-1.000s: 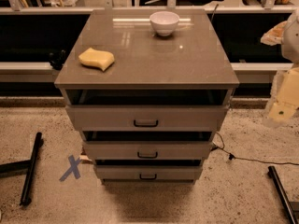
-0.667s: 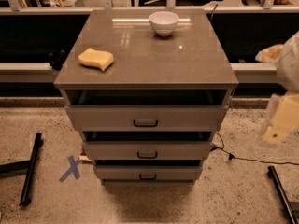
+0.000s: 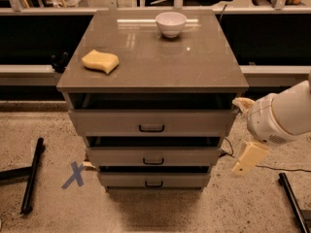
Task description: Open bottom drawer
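Observation:
The bottom drawer (image 3: 154,180) is the lowest and narrowest front of the grey-beige cabinet, with a small black bar handle (image 3: 154,184) at its centre. Its front sits set back under the middle drawer (image 3: 153,156) and the top drawer (image 3: 151,123). My gripper (image 3: 248,158) hangs at the right of the cabinet, at about the height of the middle drawer, apart from all handles. The white arm (image 3: 282,115) comes in from the right edge.
A white bowl (image 3: 171,23) and a yellow sponge (image 3: 100,61) sit on the cabinet top (image 3: 155,57). Black bars lie on the floor at the left (image 3: 32,175) and lower right (image 3: 293,200). A blue tape cross (image 3: 74,174) marks the floor. A cable (image 3: 282,169) runs right.
My arm and gripper have come down and to the left, from beside the cabinet top to the level of the middle drawer. The drawers have not moved.

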`<state>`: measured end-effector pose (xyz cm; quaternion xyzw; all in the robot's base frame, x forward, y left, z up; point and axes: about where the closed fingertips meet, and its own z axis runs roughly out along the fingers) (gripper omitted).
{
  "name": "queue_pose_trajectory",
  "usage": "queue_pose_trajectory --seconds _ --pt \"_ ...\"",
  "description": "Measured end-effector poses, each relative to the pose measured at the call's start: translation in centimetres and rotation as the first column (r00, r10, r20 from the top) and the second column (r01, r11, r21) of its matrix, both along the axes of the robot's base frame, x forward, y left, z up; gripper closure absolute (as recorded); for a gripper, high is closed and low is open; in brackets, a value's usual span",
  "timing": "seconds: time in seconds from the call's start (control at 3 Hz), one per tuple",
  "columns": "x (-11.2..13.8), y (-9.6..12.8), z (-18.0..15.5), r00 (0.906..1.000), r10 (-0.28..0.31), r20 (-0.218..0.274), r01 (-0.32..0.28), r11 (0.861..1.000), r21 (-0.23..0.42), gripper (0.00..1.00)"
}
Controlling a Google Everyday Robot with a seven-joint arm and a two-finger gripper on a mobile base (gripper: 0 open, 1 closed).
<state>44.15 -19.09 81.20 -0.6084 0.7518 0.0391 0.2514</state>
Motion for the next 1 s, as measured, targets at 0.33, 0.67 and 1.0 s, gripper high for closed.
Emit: queue_pose_trajectory --seconds 0.33,0.67,1.0 --pt "0.0 0.0 0.0 1.0 0.001 -0.001 -0.001 1.0 0.0 0.0" --pt "0.6 -0.5 -3.5 0.9998 0.009 -0.02 -0.009 1.0 0.002 0.0" --pt "1.0 -1.1 -9.4 0.9975 0.042 -0.056 -0.041 0.999 0.021 0.0"
